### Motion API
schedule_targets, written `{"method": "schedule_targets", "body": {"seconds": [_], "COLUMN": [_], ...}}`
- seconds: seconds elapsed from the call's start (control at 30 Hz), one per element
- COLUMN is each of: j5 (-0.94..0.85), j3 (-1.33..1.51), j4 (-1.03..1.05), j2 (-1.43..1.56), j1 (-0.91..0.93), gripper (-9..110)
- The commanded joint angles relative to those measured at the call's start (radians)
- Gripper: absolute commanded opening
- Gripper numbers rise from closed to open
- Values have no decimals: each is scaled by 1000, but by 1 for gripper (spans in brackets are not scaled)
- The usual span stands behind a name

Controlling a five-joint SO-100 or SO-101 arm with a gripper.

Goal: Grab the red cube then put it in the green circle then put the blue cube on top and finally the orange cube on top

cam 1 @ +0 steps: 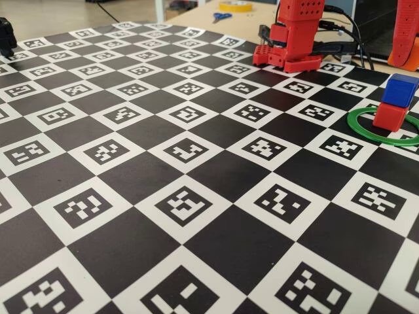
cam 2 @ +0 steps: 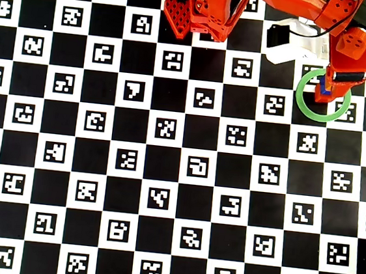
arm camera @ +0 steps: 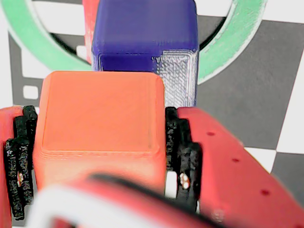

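Fixed view, left to right: the marker-printed checkerboard mat (cam 1: 183, 196) is filling most of the frame; the arm's red base (cam 1: 294, 39) is standing at the far edge; at the right the blue cube (cam 1: 400, 90) is sitting on the red cube (cam 1: 390, 116) inside the green circle (cam 1: 383, 126), slightly offset from it. The ring's right side is running off the frame, and the arm's working end is only partly showing here.

Wrist view, left to right: black ribbed pads (arm camera: 19, 166) are pressing the left face of the orange cube (arm camera: 99, 123), the cube is filling the centre, and a matching pad is bearing on its right face, so the gripper (arm camera: 100, 161) is clamped on the orange cube. Beyond it the blue cube (arm camera: 145, 42) is rising, with a sliver of red cube (arm camera: 89, 28) beside it and the green circle (arm camera: 237, 42) arcing behind.

Overhead view: the arm is covering the stack, leaving only a blue corner (cam 2: 323, 91), part of the red cube and the ring (cam 2: 304, 104) visible; the orange cube is hidden.

Judgement: the cube is likely light, rigid and fairly smooth. Holding it on opposite flat faces, as here, is sound; the offset two-cube stack below looks easy to topple.
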Motion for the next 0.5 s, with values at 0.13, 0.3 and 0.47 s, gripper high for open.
{"method": "schedule_targets", "body": {"seconds": [0.13, 0.3, 0.47], "j5": [6, 8, 9], "j3": [23, 28, 23], "j4": [-34, -37, -32], "j2": [9, 8, 11], "j1": [-12, -18, -34], "gripper": [4, 4, 4]}}
